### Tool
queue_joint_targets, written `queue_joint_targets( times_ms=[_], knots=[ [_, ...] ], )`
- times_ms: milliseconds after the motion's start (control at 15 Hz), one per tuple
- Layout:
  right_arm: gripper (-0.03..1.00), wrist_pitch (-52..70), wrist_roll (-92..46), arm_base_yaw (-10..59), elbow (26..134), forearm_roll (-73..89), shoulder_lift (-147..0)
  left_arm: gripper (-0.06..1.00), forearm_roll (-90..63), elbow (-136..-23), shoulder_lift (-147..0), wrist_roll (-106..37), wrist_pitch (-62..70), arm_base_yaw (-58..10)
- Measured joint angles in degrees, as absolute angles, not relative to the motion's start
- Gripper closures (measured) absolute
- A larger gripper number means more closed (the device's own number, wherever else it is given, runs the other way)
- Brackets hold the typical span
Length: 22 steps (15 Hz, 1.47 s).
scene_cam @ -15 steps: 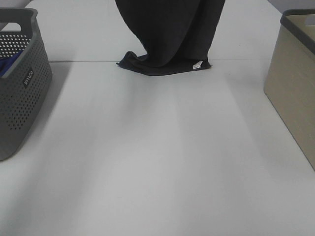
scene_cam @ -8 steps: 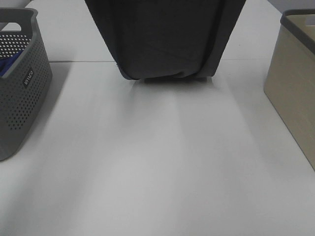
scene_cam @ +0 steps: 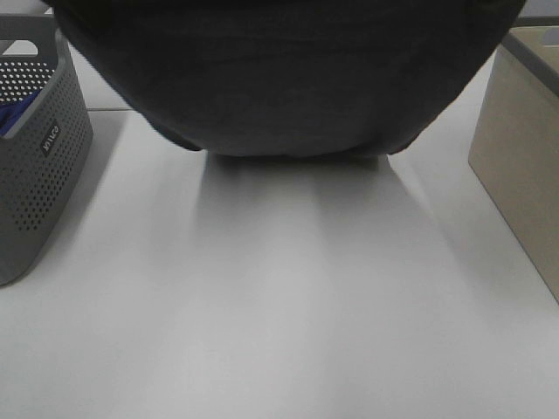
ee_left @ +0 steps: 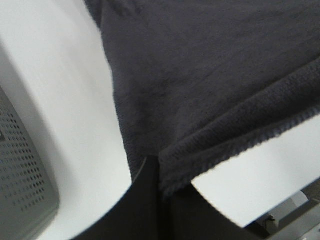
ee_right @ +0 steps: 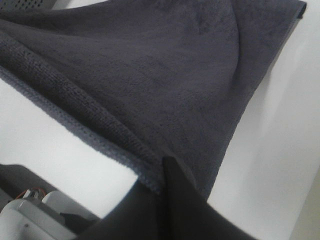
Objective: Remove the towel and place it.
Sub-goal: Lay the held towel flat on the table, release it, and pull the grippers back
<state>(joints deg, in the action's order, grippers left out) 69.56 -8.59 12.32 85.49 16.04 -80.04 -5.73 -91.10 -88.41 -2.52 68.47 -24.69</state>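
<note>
Charcoal towel [scene_cam: 288, 78] is hanging spread wide over the far side of the worktop [scene_cam: 288, 305], between the grey perforated basket [scene_cam: 39, 166] on the left and the beige bin [scene_cam: 520, 166] on the right. Up top, left pincer [ee_left: 161, 175] and right pincer [ee_right: 162, 175] are each clamping its hemmed edge.

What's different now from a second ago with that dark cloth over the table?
The towel has swung toward the camera and spread much wider, now filling the top of the high view; its white tag no longer shows. The left pincer and the right pincer are each clamped on its hem. The perforated grey basket, the beige bin and the table have not moved.
</note>
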Motion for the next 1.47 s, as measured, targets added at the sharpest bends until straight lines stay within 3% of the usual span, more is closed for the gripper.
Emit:
queue_joint_targets(
  times_ms=[267,667,1267,1467],
  knots=[
    [0.96,69.1,-7.0,12.5,69.6,18.5,-72.2,0.94,-11.6,-76.3,-79.4,-1.1,67.6,-25.0],
    [0.96,68.6,-2.1,12.5,56.6,19.4,-65.3,0.94,-21.4,-60.4,-77.8,-3.9,66.8,-25.3],
    [0.96,69.4,0.0,12.4,37.0,22.0,-60.4,0.94,-24.4,-45.6,-75.3,-0.9,65.4,-40.0],
    [0.96,69.4,0.0,12.3,32.1,22.7,-60.4,0.94,-26.4,-43.1,-75.8,0.0,64.2,-41.2]
  ],
)
